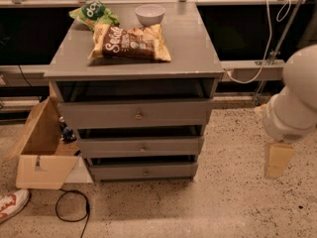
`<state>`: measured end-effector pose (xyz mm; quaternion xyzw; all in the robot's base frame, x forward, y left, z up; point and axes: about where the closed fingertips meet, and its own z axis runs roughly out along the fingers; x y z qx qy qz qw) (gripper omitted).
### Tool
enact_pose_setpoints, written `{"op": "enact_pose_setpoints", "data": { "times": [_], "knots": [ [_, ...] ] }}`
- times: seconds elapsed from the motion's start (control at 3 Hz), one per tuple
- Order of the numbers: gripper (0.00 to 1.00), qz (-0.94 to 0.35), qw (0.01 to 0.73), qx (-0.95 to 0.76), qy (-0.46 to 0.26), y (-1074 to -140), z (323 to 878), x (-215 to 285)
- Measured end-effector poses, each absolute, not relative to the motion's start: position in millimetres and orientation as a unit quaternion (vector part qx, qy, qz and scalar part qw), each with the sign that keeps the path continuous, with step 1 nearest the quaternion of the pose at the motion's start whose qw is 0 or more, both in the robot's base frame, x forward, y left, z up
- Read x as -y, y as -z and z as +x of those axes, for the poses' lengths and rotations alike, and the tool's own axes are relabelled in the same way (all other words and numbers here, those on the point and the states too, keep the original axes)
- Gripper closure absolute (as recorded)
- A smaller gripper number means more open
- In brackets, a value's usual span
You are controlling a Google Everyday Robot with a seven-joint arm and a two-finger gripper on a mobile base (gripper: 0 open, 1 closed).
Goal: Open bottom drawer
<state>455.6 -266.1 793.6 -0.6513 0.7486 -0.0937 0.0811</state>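
A grey cabinet [133,63] with three drawers stands in the middle of the camera view. The bottom drawer [114,171] is the slimmest, with a small round metal knob [145,172] at its centre, and its front sits flush with the two above. My gripper [277,158] hangs below the white arm [294,98] at the right edge. It is well to the right of the cabinet, at about the height of the lower drawers, and touches nothing.
A brown chip bag [130,42], a green bag [94,14] and a white bowl [149,14] lie on the cabinet top. An open cardboard box [42,152], a black cable [72,209] and a shoe [12,205] are on the floor at the left.
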Motion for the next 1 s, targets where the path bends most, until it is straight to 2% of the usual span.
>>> {"op": "enact_pose_setpoints", "data": {
  "times": [0.33, 1.0],
  "knots": [
    [0.0, -0.675, 0.087, -0.732, 0.025, -688.4, 470.5, 258.5],
    [0.0, -0.686, 0.077, -0.723, 0.003, -655.8, 475.4, 260.4]
  ]
}}
